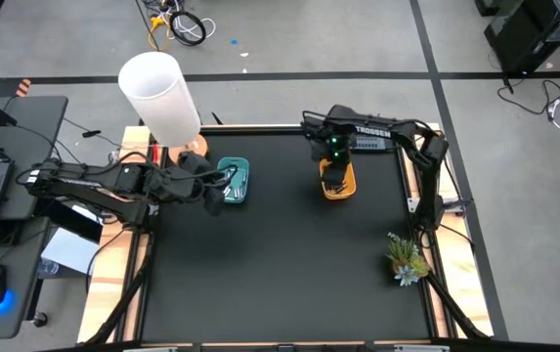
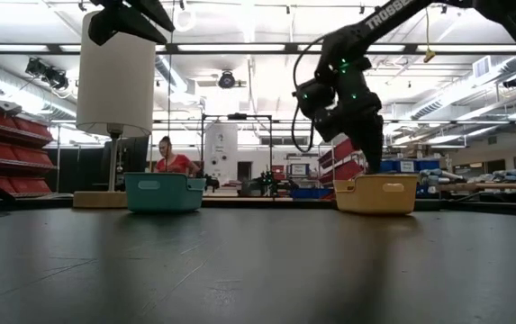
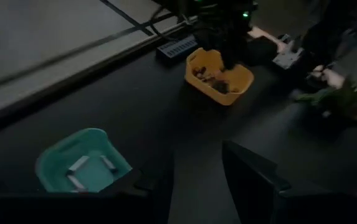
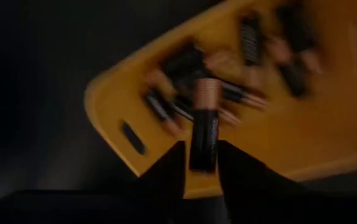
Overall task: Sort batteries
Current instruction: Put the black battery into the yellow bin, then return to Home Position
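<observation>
A yellow tray (image 1: pixel 338 183) at the table's far right holds several dark batteries with copper ends (image 4: pixel 253 43). My right gripper (image 4: pixel 201 155) hangs over this tray, pointing down, shut on one dark copper-ended battery (image 4: pixel 204 124). A teal tray (image 1: pixel 235 181) at the far left holds a few whitish-silver batteries (image 3: pixel 78 165). My left gripper (image 1: pixel 223 184) hovers by the teal tray, raised off the table; its fingers (image 3: pixel 253 180) stand apart with nothing between them. My right gripper pinches the battery's dark end (image 4: pixel 203 158) between its two fingertips. The fingers come from above, pointing down, and the battery lies along them. Its copper end (image 4: pixel 207 93) sticks out beyond the tips toward the tray, clear of the batteries lying there.
A tall white cylinder on a stand (image 1: pixel 159 93) rises at the table's far left corner. A small plant (image 1: pixel 407 259) sits at the right edge. The black tabletop (image 1: pixel 280 264) stretches toward the near edge. A person (image 2: pixel 169 157) shows far behind the table.
</observation>
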Robot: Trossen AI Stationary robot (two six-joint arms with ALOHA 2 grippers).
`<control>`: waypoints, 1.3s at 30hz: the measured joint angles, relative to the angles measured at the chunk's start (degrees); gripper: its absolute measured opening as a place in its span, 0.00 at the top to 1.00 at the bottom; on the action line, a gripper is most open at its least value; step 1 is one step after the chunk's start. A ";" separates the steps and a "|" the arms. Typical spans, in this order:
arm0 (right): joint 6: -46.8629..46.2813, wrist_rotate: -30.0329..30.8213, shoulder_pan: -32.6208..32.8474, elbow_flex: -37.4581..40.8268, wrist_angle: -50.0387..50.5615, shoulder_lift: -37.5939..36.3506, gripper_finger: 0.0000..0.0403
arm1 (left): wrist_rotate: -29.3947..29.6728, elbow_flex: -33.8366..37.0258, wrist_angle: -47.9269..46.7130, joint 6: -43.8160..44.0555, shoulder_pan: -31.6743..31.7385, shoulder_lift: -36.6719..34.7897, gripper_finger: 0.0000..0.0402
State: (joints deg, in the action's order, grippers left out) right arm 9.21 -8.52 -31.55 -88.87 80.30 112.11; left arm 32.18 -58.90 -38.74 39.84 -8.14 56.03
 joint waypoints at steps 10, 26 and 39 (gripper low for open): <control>-7.95 -2.96 -0.35 15.18 -20.28 -15.90 0.53 | 8.60 9.43 3.46 -3.62 -4.22 -8.64 0.66; -39.94 -2.01 -0.42 52.41 -54.55 -68.64 0.66 | 11.15 41.50 37.35 4.26 -4.12 -29.31 0.96; -48.24 4.56 0.09 58.31 -50.89 -92.97 0.80 | 7.85 51.89 40.25 6.50 1.16 -41.30 0.98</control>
State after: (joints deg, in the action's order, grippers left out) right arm -39.03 -3.97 -31.46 -30.57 29.42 19.14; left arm 40.03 -7.01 1.50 46.34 -6.97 14.73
